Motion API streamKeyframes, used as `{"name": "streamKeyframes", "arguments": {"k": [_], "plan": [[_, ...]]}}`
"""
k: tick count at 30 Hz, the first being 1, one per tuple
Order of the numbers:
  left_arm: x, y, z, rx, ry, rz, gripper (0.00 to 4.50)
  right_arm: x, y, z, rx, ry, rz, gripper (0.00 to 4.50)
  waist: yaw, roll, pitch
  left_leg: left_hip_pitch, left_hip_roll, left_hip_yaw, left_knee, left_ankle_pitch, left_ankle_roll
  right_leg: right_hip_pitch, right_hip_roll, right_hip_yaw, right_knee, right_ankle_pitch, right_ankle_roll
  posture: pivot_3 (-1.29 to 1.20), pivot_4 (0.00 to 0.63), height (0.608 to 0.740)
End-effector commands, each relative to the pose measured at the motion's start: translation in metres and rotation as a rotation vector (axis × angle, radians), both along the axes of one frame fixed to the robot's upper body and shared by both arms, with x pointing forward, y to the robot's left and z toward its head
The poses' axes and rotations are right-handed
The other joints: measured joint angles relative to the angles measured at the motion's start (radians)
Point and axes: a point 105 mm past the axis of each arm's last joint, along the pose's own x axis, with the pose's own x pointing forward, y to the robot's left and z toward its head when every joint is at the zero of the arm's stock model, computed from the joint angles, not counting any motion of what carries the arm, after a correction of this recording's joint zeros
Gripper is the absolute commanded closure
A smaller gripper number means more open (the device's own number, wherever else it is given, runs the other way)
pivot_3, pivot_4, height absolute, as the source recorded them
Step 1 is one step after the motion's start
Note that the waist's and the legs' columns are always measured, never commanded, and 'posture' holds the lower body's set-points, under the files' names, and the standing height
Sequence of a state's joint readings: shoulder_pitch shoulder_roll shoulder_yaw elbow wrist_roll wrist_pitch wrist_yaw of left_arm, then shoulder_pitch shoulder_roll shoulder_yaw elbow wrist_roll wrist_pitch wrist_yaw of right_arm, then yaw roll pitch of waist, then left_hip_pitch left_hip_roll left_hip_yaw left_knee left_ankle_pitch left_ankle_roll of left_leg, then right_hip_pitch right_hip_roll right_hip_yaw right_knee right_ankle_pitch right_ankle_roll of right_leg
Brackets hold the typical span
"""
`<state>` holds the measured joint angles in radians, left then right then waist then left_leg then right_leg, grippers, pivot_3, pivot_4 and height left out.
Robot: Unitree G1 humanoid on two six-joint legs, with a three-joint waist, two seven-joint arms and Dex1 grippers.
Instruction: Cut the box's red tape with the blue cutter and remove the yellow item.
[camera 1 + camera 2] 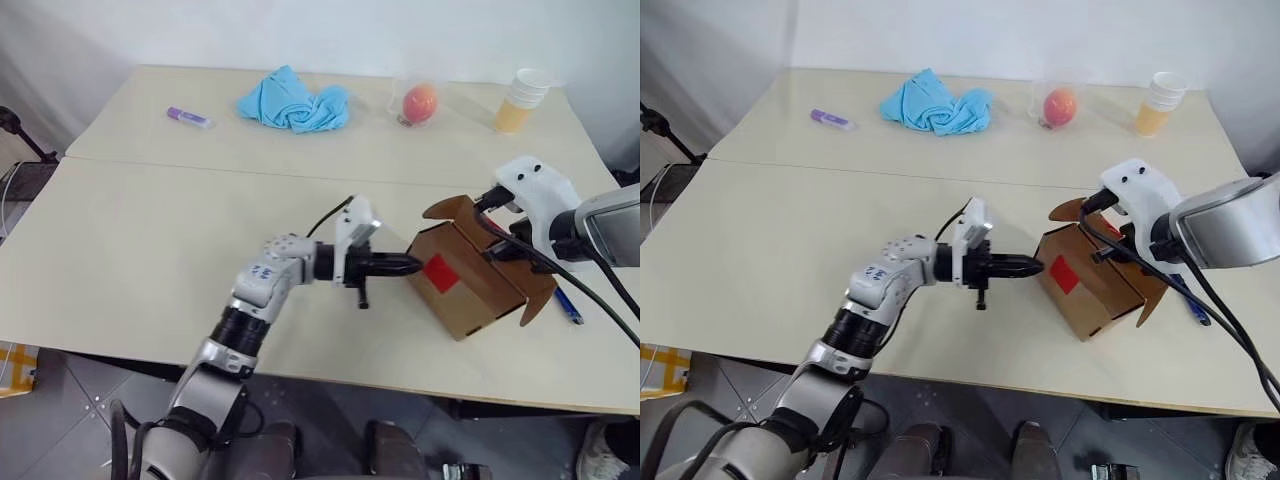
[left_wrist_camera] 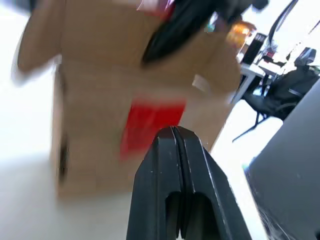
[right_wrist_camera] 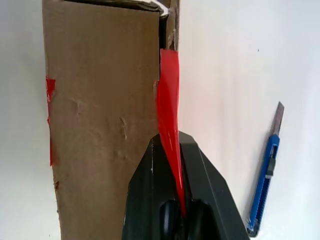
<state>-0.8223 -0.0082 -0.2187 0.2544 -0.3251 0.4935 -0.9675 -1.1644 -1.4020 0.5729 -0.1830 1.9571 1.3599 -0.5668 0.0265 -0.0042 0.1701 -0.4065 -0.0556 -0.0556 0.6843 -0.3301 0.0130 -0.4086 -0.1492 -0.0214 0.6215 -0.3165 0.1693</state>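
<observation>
The brown box (image 1: 470, 285) stands tilted near the table's front right, flaps open. A square of red tape (image 1: 441, 272) marks its near side. My left gripper (image 1: 416, 266) is shut and empty, pointing level at that patch (image 2: 150, 125), just short of it. At the box's top, my right gripper (image 3: 172, 145) is shut on a red tape strip (image 3: 168, 95) along a flap edge. The blue cutter (image 3: 265, 185), blade out, lies on the table (image 1: 150, 260) just right of the box (image 3: 100, 125). The yellow item is hidden.
Along the table's far edge lie a purple marker (image 1: 188, 117), a crumpled blue cloth (image 1: 295, 100), an orange-red fruit (image 1: 420, 102) in a clear cup and a stack of paper cups (image 1: 520, 100). The table's front edge runs close below the box.
</observation>
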Motion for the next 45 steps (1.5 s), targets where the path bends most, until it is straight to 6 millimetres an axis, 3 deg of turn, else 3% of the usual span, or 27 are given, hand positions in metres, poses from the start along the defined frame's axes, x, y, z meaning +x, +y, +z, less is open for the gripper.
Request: {"name": "streamKeyframes", "arguments": {"k": [1,5,10,12,16,21,24,27,31,41,45], "plan": [[0.001,-0.020,0.012,-0.021,-0.082,0.021,4.50,0.000,0.009,0.001,0.035,-0.038,0.021,4.49,-0.003,0.000,0.000,0.000,0.000,0.000,0.000,0.000,0.000,0.000,0.000,0.000,0.000,0.000,0.000,0.00,0.150,0.740],[0.002,-0.036,0.011,-0.014,-0.110,0.031,4.50,0.000,0.013,-0.001,0.045,-0.054,0.025,4.49,-0.006,0.000,0.000,0.001,0.000,0.003,0.000,0.000,-0.001,0.000,0.001,0.000,0.001,0.000,0.000,0.00,0.150,0.740],[0.002,-0.041,-0.006,0.079,-0.175,0.030,4.50,0.000,0.015,-0.005,0.061,-0.067,0.027,4.49,-0.004,0.000,0.000,0.001,0.000,0.003,0.000,0.001,0.000,-0.001,0.001,0.000,0.002,0.000,0.000,0.00,0.150,0.740],[0.001,-0.037,-0.014,0.109,-0.167,0.019,4.50,-0.001,0.013,-0.005,0.069,-0.069,0.016,4.49,-0.004,0.000,0.000,0.002,0.002,0.003,0.000,0.001,0.000,-0.001,0.000,0.001,0.002,0.000,0.000,0.00,0.150,0.740],[-0.004,-0.027,-0.046,0.254,-0.112,-0.012,4.50,-0.004,-0.010,0.004,0.083,-0.050,-0.052,4.49,-0.002,0.000,0.000,0.002,0.002,0.003,0.001,0.001,0.000,0.000,0.000,0.000,0.002,0.000,0.000,0.00,0.150,0.740],[0.000,-0.015,-0.048,0.274,-0.112,0.010,4.50,-0.005,-0.025,0.012,0.114,-0.026,-0.096,4.49,0.001,0.000,0.000,0.002,0.002,0.002,0.000,0.001,0.000,0.001,0.000,0.000,0.001,0.000,0.000,0.00,0.150,0.740],[0.008,-0.006,-0.051,0.296,-0.108,0.052,4.50,-0.012,-0.039,0.007,0.121,0.042,-0.131,4.49,0.003,0.000,0.000,0.002,0.001,0.001,0.000,0.001,0.000,0.002,0.000,0.000,0.000,0.000,0.000,0.00,0.150,0.740],[0.012,0.001,-0.051,0.295,-0.102,0.081,4.50,-0.018,-0.041,-0.001,0.118,0.104,-0.118,4.49,0.001,0.000,0.000,0.002,0.001,0.001,0.000,0.001,0.000,0.002,0.000,0.000,0.000,0.000,0.000,0.00,0.150,0.740],[0.017,0.016,-0.051,0.302,-0.087,0.130,4.50,-0.008,-0.050,-0.011,0.099,0.101,-0.171,4.49,-0.004,0.000,-0.001,0.003,0.002,0.001,0.000,0.001,0.000,0.002,0.000,0.000,0.000,0.000,0.000,0.00,0.150,0.740],[0.023,0.053,-0.052,0.318,-0.051,0.223,4.50,0.003,-0.028,-0.018,0.143,0.092,-0.098,4.49,-0.005,0.001,-0.001,0.004,0.002,0.003,0.001,0.006,-0.001,0.003,0.000,0.001,0.000,0.004,0.000,0.00,0.150,0.740],[0.028,0.062,-0.043,0.288,-0.050,0.267,4.50,0.006,-0.018,-0.019,0.182,0.072,-0.093,4.49,-0.003,0.001,-0.001,0.004,0.002,0.003,0.001,0.007,-0.001,0.002,0.000,0.001,0.001,0.005,0.001,0.00,0.150,0.740]]}}
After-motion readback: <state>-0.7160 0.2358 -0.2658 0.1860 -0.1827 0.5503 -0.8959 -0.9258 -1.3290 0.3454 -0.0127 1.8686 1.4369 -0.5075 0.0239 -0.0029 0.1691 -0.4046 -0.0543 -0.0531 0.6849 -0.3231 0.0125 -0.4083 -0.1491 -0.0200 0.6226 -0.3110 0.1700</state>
